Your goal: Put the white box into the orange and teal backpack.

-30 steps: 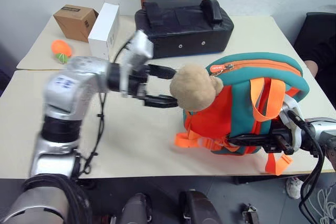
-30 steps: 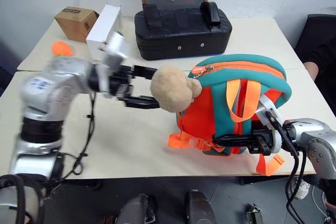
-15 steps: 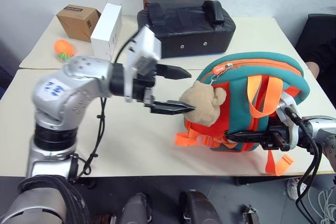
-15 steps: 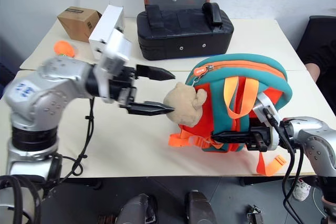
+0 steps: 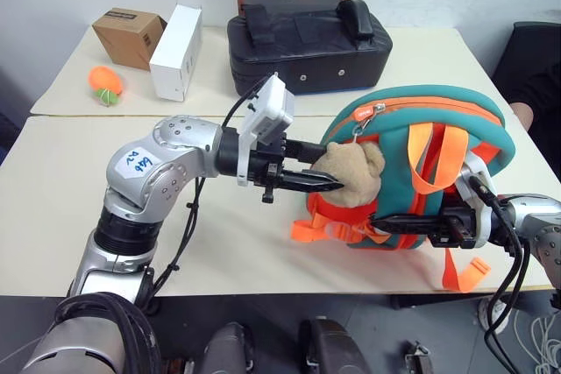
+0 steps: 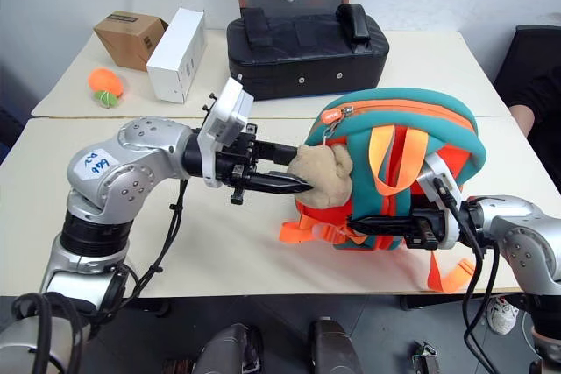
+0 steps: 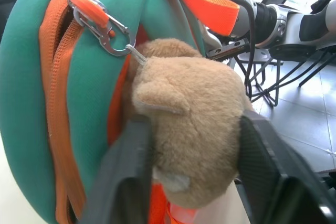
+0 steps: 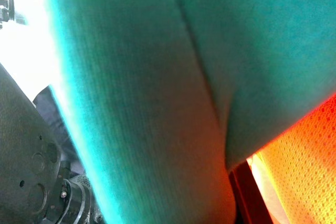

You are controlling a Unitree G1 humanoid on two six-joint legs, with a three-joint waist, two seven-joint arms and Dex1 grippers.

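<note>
The orange and teal backpack point(image 5: 412, 116) stands upright on the near table, right of centre, zip closed along its top. A tan plush toy point(image 5: 355, 172) hangs from its zip pull against the left side. My left gripper point(image 5: 331, 171) reaches in level from the left and is closing on the toy; its fingers point(image 7: 126, 182) are at the toy's two sides. My right gripper point(image 5: 386, 223) comes from the right, shut low on the backpack's strap side, with teal fabric close before its camera. The white box is in view.
A black padded bag point(image 5: 307, 41) lies on the far table behind the backpack. A tall white carton point(image 5: 173, 39), a brown cardboard box point(image 5: 127, 34) and a small orange toy point(image 5: 103, 83) sit at the far left. A dark chair point(image 5: 535, 59) stands at the right.
My left gripper moved right toward the backpack and its wide-open fingers began closing onto the plush toy, which now rests against the backpack. The right gripper kept still.
</note>
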